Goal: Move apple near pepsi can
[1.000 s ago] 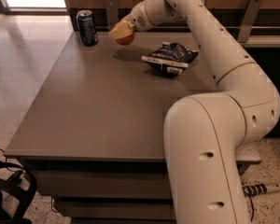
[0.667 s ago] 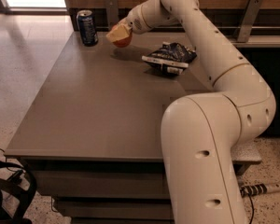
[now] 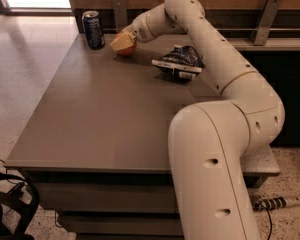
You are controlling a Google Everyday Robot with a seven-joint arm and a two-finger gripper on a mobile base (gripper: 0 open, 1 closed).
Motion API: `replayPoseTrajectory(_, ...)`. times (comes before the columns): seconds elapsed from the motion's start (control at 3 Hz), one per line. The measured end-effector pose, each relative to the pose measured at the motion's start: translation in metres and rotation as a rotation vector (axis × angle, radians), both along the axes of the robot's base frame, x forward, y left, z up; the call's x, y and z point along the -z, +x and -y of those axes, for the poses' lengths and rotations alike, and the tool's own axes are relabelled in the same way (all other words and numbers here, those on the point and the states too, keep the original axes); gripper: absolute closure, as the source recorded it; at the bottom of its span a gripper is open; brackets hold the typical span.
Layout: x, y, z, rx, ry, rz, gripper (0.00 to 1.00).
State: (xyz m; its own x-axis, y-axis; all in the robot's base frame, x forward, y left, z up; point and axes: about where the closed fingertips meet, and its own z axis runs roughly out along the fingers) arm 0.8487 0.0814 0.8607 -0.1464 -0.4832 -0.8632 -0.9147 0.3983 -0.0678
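Hand (image 3: 123,43) clamped on apple (image 3: 130,50), near blue pepsi can (image 3: 93,30), far table (image 3: 100,109) edge, label unreadable

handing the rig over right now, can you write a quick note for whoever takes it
gripper: at the far left part of the table, shut on the apple.
apple: just right of the pepsi can, apart from it, low at the tabletop; whether it rests on it is unclear.
snack bag: further right, clear of both.
done: apple is near the can.
left: set it down if needed, release, back the arm away.
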Motion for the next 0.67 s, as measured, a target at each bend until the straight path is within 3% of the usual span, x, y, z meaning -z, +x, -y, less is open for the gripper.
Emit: replayPoseTrajectory(0.67,0.0053,-0.0005,-0.0062,-0.008,-0.001,-0.008,0.59)
